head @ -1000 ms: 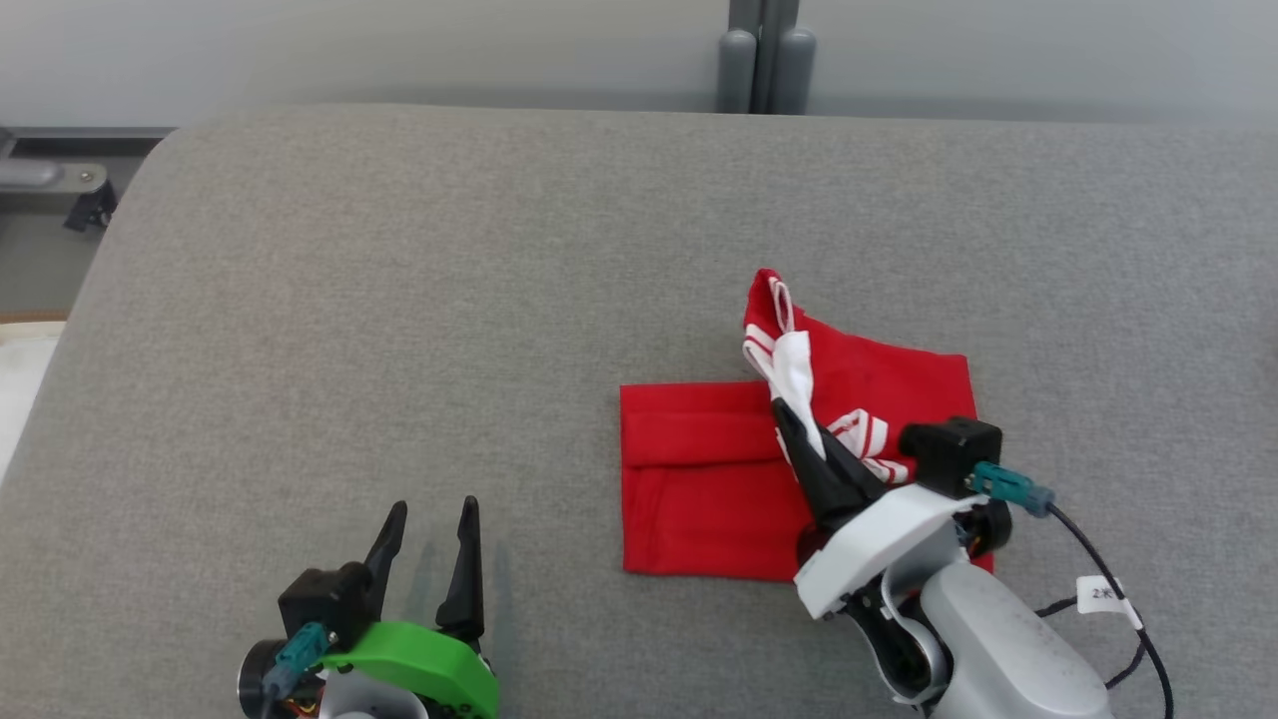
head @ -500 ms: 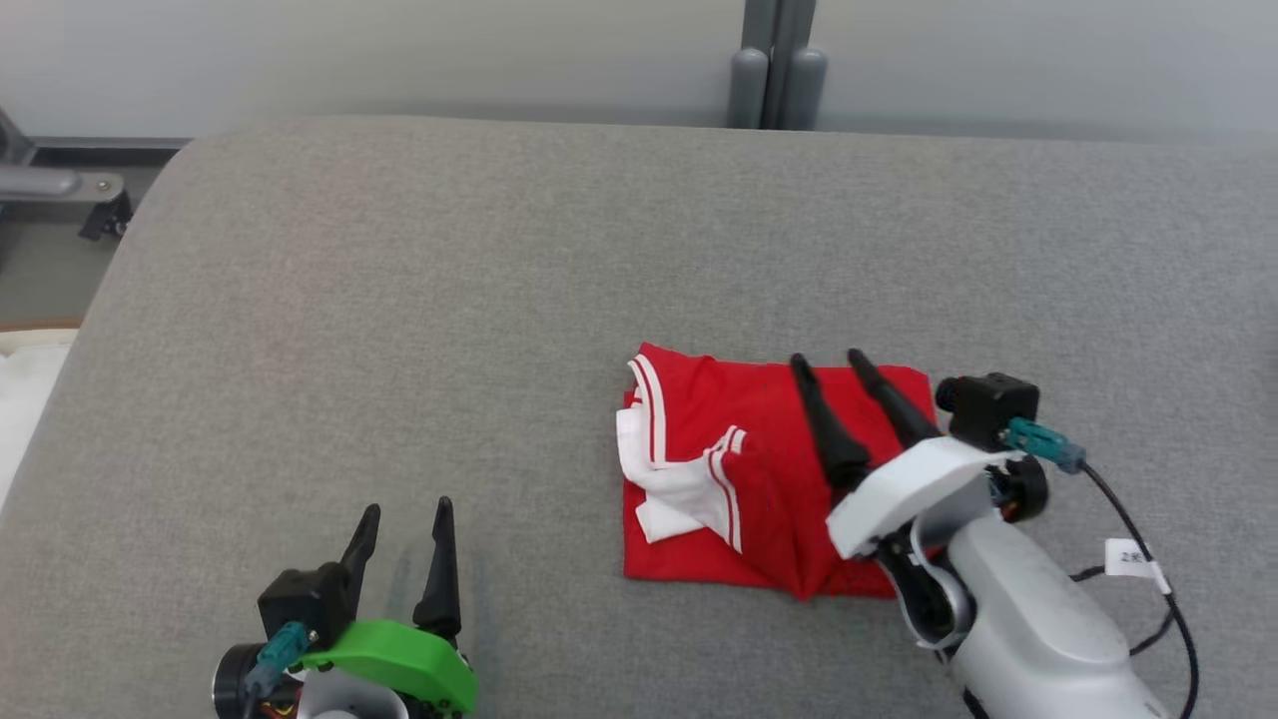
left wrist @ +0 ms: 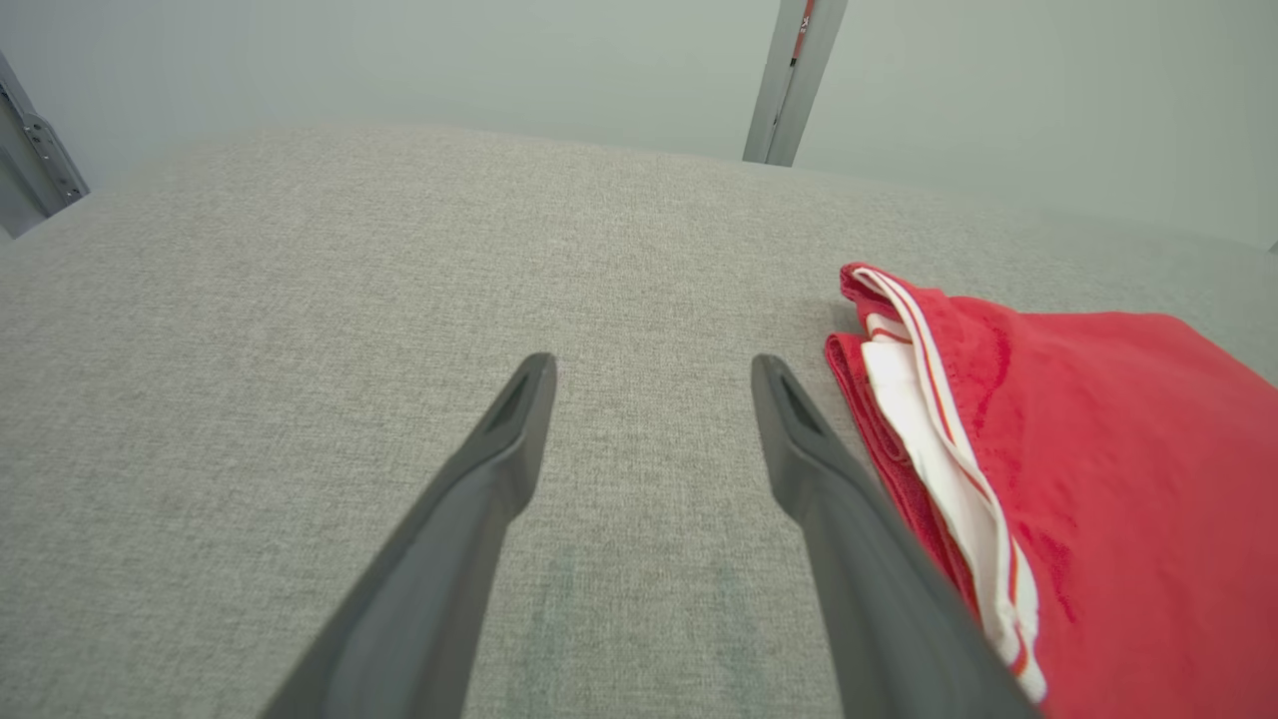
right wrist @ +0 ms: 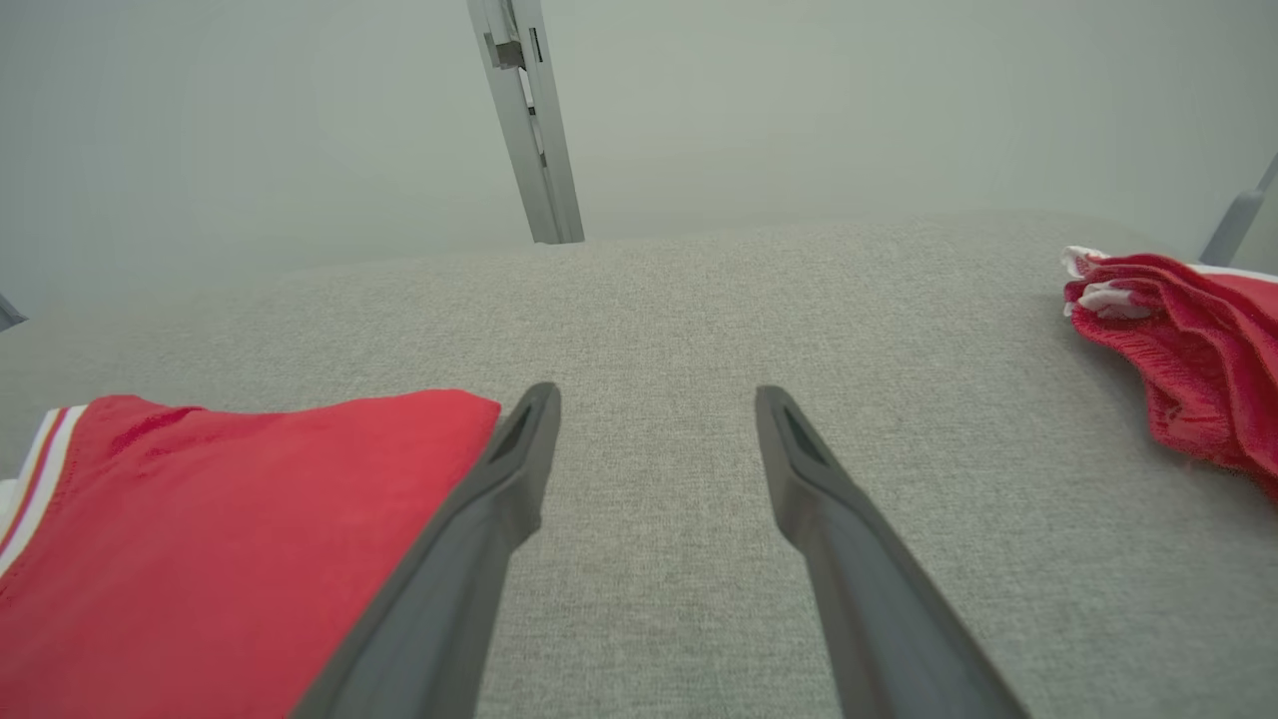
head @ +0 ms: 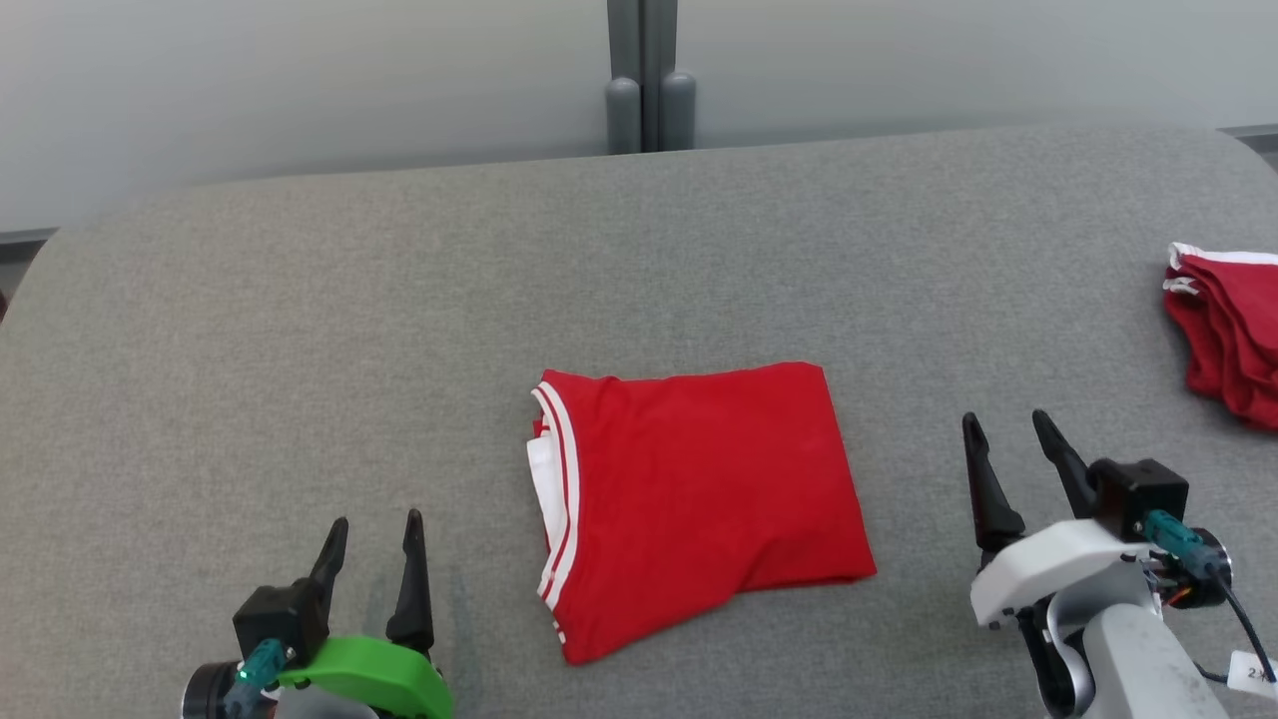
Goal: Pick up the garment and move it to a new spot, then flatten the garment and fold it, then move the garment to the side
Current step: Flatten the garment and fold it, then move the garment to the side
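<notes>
A grey fabric-covered counter (head: 300, 300) carries a folded red garment (head: 699, 479) lying flat around its middle, nearer the front edge than the back, with its white-striped trim and a strip of white cloth on the side facing the counter's left edge. A second, crumpled red garment (head: 1228, 320) sits well apart by the right edge. Along the front edge, the left claw (head: 377, 519) and the right claw (head: 1002, 419) flank the folded garment, each spread wide, holding nothing and clear of the cloth.
</notes>
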You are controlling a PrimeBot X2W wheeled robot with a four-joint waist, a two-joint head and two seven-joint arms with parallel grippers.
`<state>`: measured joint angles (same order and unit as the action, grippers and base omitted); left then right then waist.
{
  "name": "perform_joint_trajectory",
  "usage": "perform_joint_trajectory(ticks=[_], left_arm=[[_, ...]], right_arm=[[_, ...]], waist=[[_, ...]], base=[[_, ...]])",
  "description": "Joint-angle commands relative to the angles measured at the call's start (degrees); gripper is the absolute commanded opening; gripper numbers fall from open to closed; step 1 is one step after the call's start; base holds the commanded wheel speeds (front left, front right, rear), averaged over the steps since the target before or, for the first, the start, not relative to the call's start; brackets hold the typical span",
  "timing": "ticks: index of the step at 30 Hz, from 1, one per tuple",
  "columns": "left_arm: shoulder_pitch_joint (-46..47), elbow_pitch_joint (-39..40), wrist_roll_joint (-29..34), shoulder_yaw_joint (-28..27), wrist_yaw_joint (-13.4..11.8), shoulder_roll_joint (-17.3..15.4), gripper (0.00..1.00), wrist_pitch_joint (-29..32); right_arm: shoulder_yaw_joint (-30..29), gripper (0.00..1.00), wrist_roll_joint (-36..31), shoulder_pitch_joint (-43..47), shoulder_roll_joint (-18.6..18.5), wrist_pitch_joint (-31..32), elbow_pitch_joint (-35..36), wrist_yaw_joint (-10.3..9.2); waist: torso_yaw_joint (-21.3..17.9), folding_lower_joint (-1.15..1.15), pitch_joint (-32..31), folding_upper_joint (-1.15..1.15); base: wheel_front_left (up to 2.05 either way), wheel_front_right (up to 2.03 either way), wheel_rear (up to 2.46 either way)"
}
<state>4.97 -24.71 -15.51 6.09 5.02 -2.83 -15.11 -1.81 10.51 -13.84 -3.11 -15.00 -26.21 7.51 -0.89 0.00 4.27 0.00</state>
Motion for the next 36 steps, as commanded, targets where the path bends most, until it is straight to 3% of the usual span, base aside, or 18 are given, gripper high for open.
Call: perform_joint_trajectory(ticks=[1,9,21,28,35,36], left_arm=[[-1.34,0.21,0.91,-0.25,-0.02,-0.22,1.00,-0.01],[-4.53,2.48,0.97,0.09,-0.61,-0.22,1.00,0.00],[-1.80,2.87,-0.05,0.84,-0.16,-0.21,1.00,0.00],[-0.85,2.08,-0.25,1.69,0.25,-0.21,1.00,0.00],[-0.27,1.58,-0.58,2.39,0.21,-0.21,1.00,-0.01],[-0.24,1.51,-0.60,2.46,0.24,-0.20,1.00,-0.01]], right_arm=[[-0.47,1.00,-1.02,1.80,-0.07,-0.22,0.56,-0.06],[-0.66,1.00,-0.14,6.28,0.11,-0.22,1.90,-0.06],[5.17,1.00,1.49,0.00,0.09,-0.22,-0.53,-0.06],[10.75,1.00,3.47,-5.35,0.09,-0.21,-8.66,-0.06],[13.65,1.00,3.74,-9.74,0.04,2.02,-23.84,-0.06],[13.89,0.68,4.11,-10.13,0.00,2.10,-25.34,-0.06]], waist=[[-1.24,0.00,-1.15,0.00],[-1.31,0.00,-1.85,0.00],[1.82,0.00,0.74,0.00],[4.88,0.00,1.58,0.00],[7.40,0.00,2.77,0.00],[7.58,0.00,2.92,0.00]], base=[[0.00,0.00,0.00],[0.00,0.00,0.00],[0.00,0.00,0.00],[0.00,0.00,0.00],[0.00,0.00,0.00],[0.00,0.00,0.00]])
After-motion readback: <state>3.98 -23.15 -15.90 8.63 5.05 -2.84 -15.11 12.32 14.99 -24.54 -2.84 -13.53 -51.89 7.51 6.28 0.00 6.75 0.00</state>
